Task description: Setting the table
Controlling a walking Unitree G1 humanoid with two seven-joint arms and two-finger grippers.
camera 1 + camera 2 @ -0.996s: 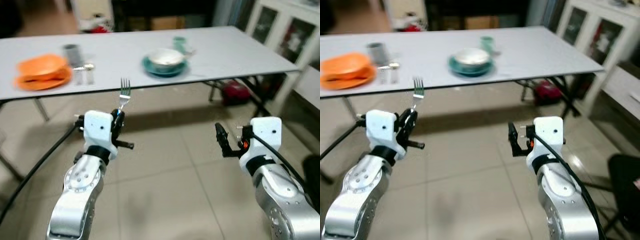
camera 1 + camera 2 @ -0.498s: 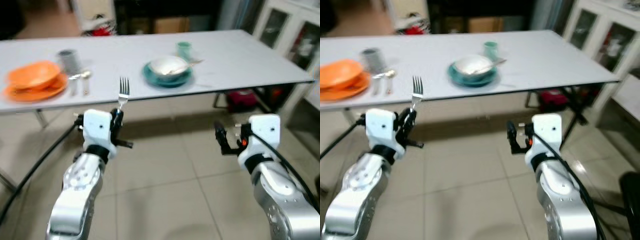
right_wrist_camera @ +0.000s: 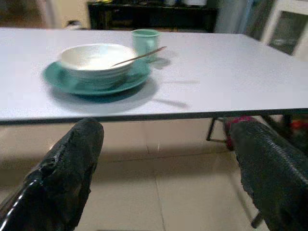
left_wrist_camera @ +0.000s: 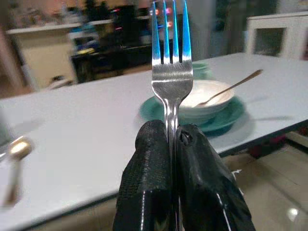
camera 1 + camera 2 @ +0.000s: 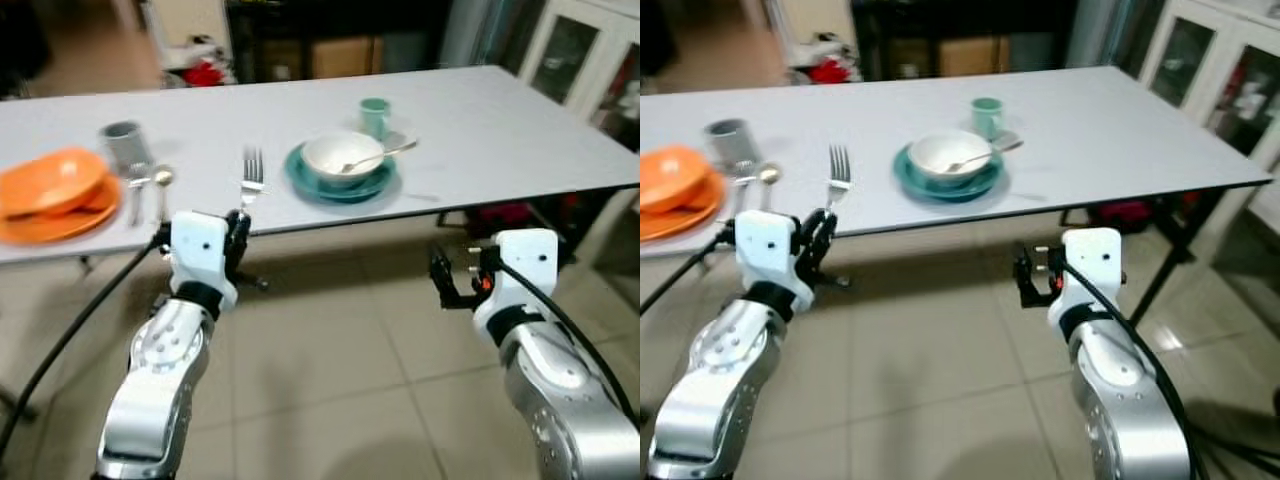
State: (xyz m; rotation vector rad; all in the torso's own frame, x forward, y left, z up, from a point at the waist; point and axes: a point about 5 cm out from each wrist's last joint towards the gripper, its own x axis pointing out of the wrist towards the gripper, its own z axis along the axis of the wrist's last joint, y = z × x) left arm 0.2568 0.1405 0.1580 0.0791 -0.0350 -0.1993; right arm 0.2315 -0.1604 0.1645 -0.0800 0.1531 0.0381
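Left gripper (image 5: 238, 228) is clamped on the handle of a fork (image 5: 251, 176), held upright with tines up, in front of the near edge of the table (image 5: 480, 130). In the left wrist view both black fingers (image 4: 149, 168) press flat against the fork's stem, with no gap between them.

Right gripper (image 5: 441, 281) is held higher than the table top, in front of the near edge, over the tiled floor (image 5: 330, 370); its fingers (image 3: 72, 163) stand wide apart and hold nothing.

On the table: a teal plate (image 5: 300, 172) carries a white bowl (image 5: 335, 155), and a spoon (image 5: 385, 155) rests in the bowl with its handle pointing toward a green cup (image 5: 375, 116) just behind. At the robot's left, orange plates (image 5: 55, 195) lie stacked near the front edge. Beside them stands a grey cup (image 5: 123, 145), with another spoon (image 5: 162, 185) and a further piece of cutlery, too blurred to identify, lying close in front of it.

A white cabinet (image 5: 580, 55) stands beyond the table's right end.
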